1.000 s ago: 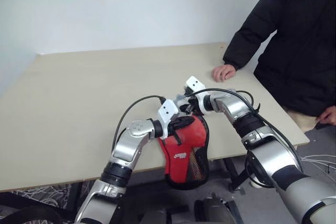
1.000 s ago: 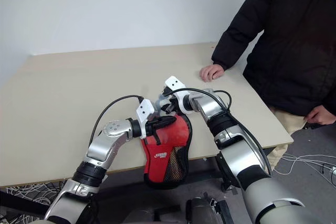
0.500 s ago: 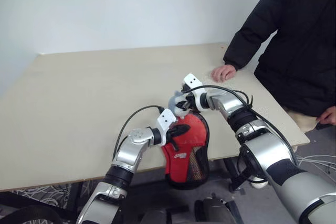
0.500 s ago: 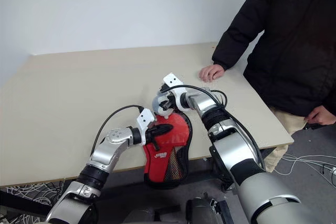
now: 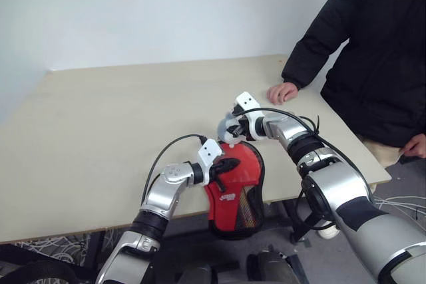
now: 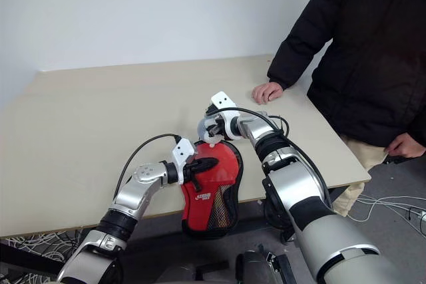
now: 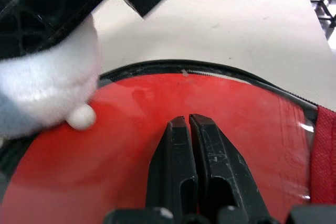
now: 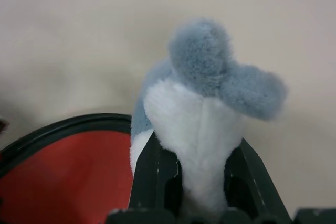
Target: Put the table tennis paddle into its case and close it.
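The case (image 5: 247, 172), red with a black mesh pocket and a white logo, lies over the table's near edge with its lower part hanging down. My left gripper (image 7: 188, 120) is shut, its fingers (image 5: 233, 163) lying flat on the case's red face. At the case's far rim, beside the black zip trim (image 7: 220, 69), my right gripper (image 5: 229, 135) is shut on a small grey-white plush lump (image 8: 202, 103). The table tennis paddle is hidden.
A person in a black jacket stands at the right, one hand (image 5: 283, 91) resting on the pale wooden table (image 5: 120, 111) just beyond my right arm. Cables lie on the floor below the table's near edge.
My left arm has sunk, bringing its gripper and the case's top down towards the table. The right gripper has carried the plush lump a little further over the table.
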